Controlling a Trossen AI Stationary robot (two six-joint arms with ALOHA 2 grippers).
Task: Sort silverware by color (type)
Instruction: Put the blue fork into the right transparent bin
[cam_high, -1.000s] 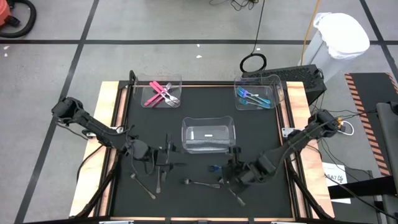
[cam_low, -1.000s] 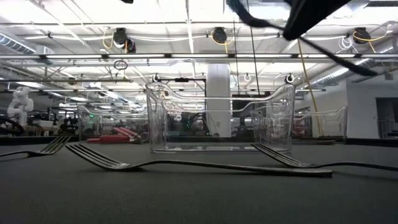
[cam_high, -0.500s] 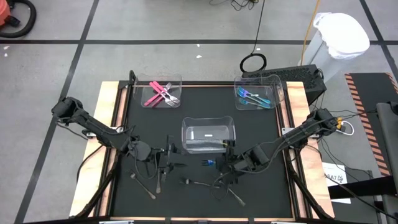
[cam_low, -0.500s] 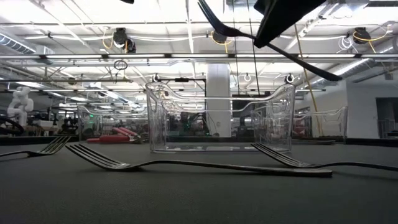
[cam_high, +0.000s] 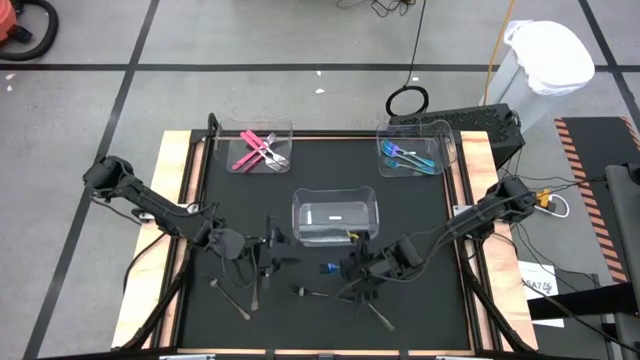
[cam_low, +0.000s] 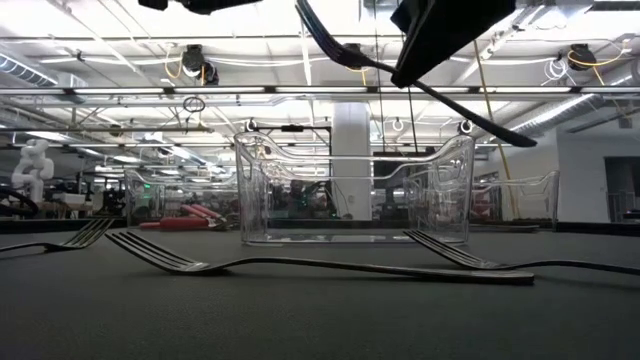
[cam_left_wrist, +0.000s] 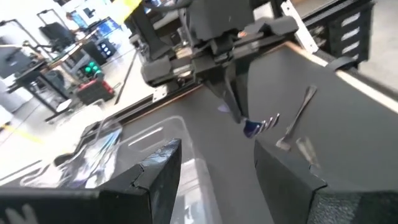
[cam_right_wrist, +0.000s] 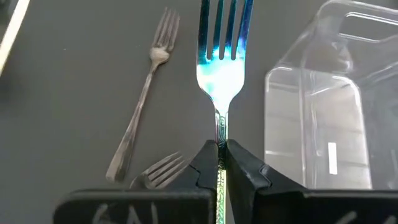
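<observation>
Now right gripper (cam_right_wrist: 219, 163) jaws pinching blue fork (cam_right_wrist: 222, 59) handle, tines pointing straight ahead; left jaws spread.

A blue-teal iridescent fork (cam_right_wrist: 221, 56) is seen over a black mat (cam_high: 240, 200). Grey forks (cam_right_wrist: 144, 93) are laid there. Pink cutlery (cam_high: 255, 152) and blue cutlery (cam_high: 405, 156) are kept in clear bins (cam_high: 336, 216).

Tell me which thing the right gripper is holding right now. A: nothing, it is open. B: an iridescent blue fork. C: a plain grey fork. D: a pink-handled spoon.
B: in the right wrist view the right gripper is shut on the handle of the blue fork, lifted off the black mat beside the clear bin, while a grey fork lies on the mat.
</observation>
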